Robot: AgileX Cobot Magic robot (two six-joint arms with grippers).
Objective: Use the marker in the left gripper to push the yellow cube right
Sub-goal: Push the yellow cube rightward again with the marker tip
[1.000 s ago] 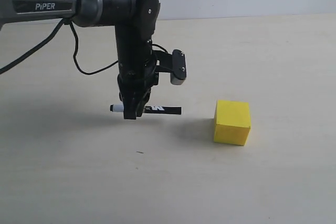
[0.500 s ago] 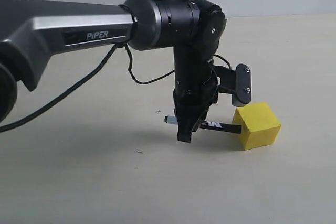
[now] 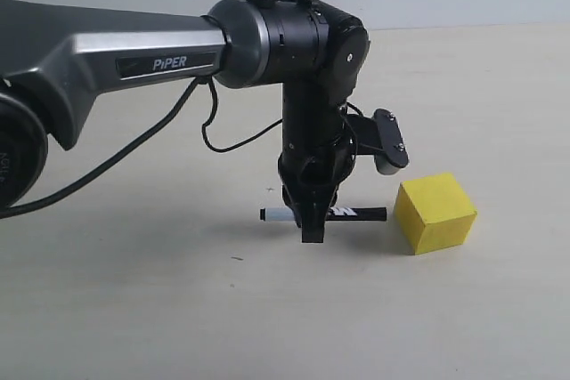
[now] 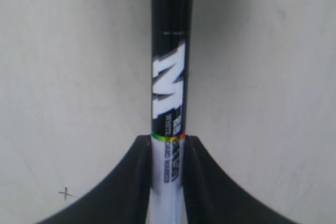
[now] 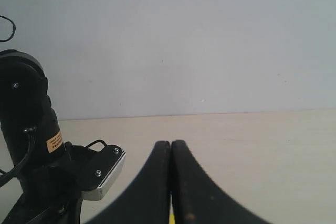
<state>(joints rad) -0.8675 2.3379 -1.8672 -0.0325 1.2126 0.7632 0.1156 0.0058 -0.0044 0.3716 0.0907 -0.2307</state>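
Where left bare, pale beige worktop [image 3: 134, 309], smooth and matte, flecked with a few tiny dark marks. Reaching in from the left, black and grey left arm [image 3: 134, 51]: rounded metallic-looking casing lettered "PiPER", glossy black joint housing, loose black cable [image 3: 134, 153] looping beneath. Right of centre, yellow cube [image 3: 435, 213]: solid, sharp-edged, matte, resting on the worktop, turned slightly corner-on. Off the wrist, small black camera module [image 3: 389, 144] with a grey tip. Pointing straight down, left gripper [image 3: 312, 227], black tapered fingers [image 4: 126, 187] clamped on the marker [image 3: 356, 214]. Held level and low over the worktop: slim round barrel, white at the grip, black toward the cube, printed with a white "M". Black end just beside the cube's left face, parted from it by a thin gap. Seen from its own wrist camera, right gripper [image 5: 170, 182], smooth black curved fingers pressed together.
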